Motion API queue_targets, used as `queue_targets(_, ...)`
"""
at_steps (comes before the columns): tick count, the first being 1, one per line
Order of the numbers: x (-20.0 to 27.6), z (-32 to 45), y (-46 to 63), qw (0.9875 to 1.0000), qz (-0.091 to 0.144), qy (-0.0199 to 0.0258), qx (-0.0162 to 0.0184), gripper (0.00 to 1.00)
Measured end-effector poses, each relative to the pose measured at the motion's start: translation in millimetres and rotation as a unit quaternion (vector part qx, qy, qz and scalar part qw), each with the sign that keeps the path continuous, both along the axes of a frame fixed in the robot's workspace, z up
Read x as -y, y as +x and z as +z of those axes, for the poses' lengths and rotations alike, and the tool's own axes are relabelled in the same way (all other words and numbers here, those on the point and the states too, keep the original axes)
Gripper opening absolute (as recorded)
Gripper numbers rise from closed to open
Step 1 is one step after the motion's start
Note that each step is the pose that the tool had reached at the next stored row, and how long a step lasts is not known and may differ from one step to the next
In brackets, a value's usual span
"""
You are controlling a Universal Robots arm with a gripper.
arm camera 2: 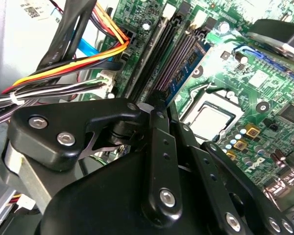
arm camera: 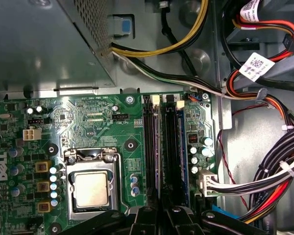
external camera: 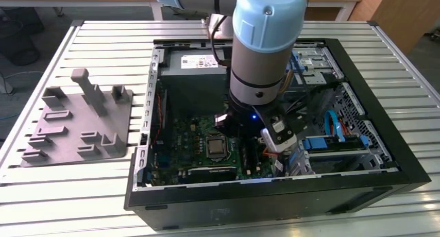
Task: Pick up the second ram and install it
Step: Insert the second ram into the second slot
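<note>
Black linkage arms of the gripper (arm camera 2: pixel 159 105) reach down into the open computer case (external camera: pixel 385 159), and in the second wrist view the fingers stand close together, clamped on the second ram (arm camera 2: pixel 188 66). That thin strip stands on its long edge, its lower edge down in one of the long black memory slots (arm camera 2: pixel 157 46); whether it is fully seated I cannot tell. In the first wrist view the gripper (arm camera: pixel 161 218) sits right over the same pair of slots (arm camera: pixel 149 142), which run side by side across the green motherboard (arm camera: pixel 88 117).

Just beside the slots lies the square processor socket (arm camera: pixel 90 188) with its silver lid and metal frame. On the slots' other side a white connector (arm camera: pixel 206 182) takes a bundle of black and white cables (arm camera: pixel 269 171). Beyond the board's edge sits the grey perforated power supply (arm camera: pixel 44 44).

From the exterior view, the grey and blue arm (external camera: pixel 265 46) comes down over the middle of the case, its wrist low above the motherboard (external camera: pixel 189 144). Blue drive cables (external camera: pixel 330 126) lie in the bay on the exterior view's right. The case rests on a slatted metal desk (external camera: pixel 62 196), and a grey holder block (external camera: pixel 79 123) with upright posts lies well apart from it on the exterior view's left.
</note>
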State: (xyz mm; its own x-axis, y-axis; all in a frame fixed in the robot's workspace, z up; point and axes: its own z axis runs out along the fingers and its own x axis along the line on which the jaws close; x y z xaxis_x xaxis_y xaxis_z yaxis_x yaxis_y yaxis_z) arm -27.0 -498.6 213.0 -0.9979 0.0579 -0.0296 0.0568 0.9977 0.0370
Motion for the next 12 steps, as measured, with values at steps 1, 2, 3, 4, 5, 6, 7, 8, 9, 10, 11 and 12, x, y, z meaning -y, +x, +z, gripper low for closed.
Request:
queue_targets(1, 0.0, -0.1, 0.6, 1.0000, 0.002, 0.0000, -0.0003, 0.14)
queue_targets(2, 0.0, -0.2, 1.3, 1.0000, 0.004, 0.0000, -0.0008, 0.14)
queue_targets(3, 0.0, -0.3, 1.9, 1.0000, 0.006, 0.0000, -0.0011, 0.14)
queue_targets(4, 0.0, -0.5, 2.6, 1.0000, 0.007, 0.0000, -0.0014, 0.14)
queue_targets(5, 0.0, -0.7, 3.2, 1.0000, 0.009, 0.0000, -0.0018, 0.14)
queue_targets(6, 0.0, -0.9, 3.7, 0.9999, 0.011, 0.0000, -0.0020, 0.14)
queue_targets(7, 0.0, -1.1, 4.1, 0.9999, 0.012, 0.0000, -0.0022, 0.14)
queue_targets(8, 0.0, -1.3, 4.3, 0.9999, 0.014, 0.0000, -0.0023, 0.14)
queue_targets(9, 0.0, -1.4, 4.3, 0.9999, 0.015, 0.0000, -0.0024, 0.14)
queue_targets(10, 0.0, -1.6, 4.5, 0.9999, 0.016, 0.0000, -0.0024, 0.14)
queue_targets(11, 0.0, -1.8, 4.5, 0.9999, 0.016, 0.0000, -0.0025, 0.14)
queue_targets(12, 0.0, -2.3, 4.6, 0.9999, 0.017, 0.0001, -0.0025, 0.14)
